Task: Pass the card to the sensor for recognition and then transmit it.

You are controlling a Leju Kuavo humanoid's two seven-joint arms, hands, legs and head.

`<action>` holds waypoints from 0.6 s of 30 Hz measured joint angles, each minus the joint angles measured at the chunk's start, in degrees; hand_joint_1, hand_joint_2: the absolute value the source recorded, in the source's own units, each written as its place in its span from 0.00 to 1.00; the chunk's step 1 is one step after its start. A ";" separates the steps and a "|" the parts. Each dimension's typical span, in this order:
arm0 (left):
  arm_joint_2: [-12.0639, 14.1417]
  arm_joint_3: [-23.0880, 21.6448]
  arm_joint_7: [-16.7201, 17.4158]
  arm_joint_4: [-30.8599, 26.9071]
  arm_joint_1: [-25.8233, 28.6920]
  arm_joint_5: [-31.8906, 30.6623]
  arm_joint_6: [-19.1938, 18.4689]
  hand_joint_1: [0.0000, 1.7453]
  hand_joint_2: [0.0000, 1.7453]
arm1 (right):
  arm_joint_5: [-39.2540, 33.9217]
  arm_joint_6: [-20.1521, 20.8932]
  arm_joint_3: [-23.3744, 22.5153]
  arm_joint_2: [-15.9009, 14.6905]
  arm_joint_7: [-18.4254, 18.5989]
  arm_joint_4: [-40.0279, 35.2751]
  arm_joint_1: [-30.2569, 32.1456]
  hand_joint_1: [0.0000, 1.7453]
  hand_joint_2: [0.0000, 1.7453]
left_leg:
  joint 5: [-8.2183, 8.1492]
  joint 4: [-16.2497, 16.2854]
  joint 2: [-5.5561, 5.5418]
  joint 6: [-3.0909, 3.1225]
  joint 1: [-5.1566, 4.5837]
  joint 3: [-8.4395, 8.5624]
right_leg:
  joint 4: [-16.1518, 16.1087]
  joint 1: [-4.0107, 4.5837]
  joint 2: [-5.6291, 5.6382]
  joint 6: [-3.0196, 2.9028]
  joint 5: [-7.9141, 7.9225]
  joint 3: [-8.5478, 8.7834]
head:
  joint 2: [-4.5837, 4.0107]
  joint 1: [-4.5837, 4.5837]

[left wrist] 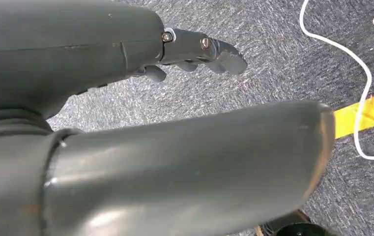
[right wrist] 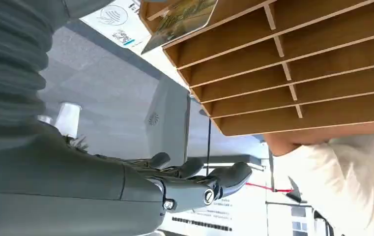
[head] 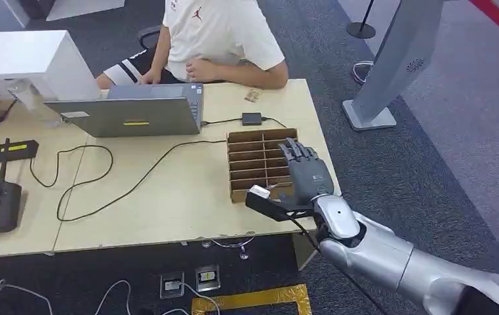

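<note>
Rack (head: 253, 164): slotted brown cardboard on my pale wooden tabletop (head: 168, 197).
Card (right wrist: 182, 19): flat, glossy, in the rack's nearest slot.
Right robot hand (head: 302, 174): fingers spread over the rack, holding nothing.
Left robot hand (left wrist: 194, 49): loosely spread above grey carpet.
Behind the rack: grey laptop (head: 128, 115), seated person (head: 214, 39).

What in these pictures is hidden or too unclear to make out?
- Card: right wrist view cuts it at the picture's edge, and its print is too small to read.
- Rack: in the head view the right hand covers its right side, hiding what those slots hold.
- Left hand: the left wrist view shows it over carpet; its own thumb blocks much of the floor.
- Person: cut off by the head view's top edge.
</note>
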 joint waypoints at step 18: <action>0.00 0.00 -0.02 0.00 -0.03 0.00 0.00 0.00 0.00 | 0.13 1.88 0.02 1.14 -0.70 3.72 0.85 0.00 1.00 | 0.00 0.00 0.00 0.00 0.00 0.00 | 0.00 0.00 0.00 0.00 0.00 0.00 | 0.00 0.00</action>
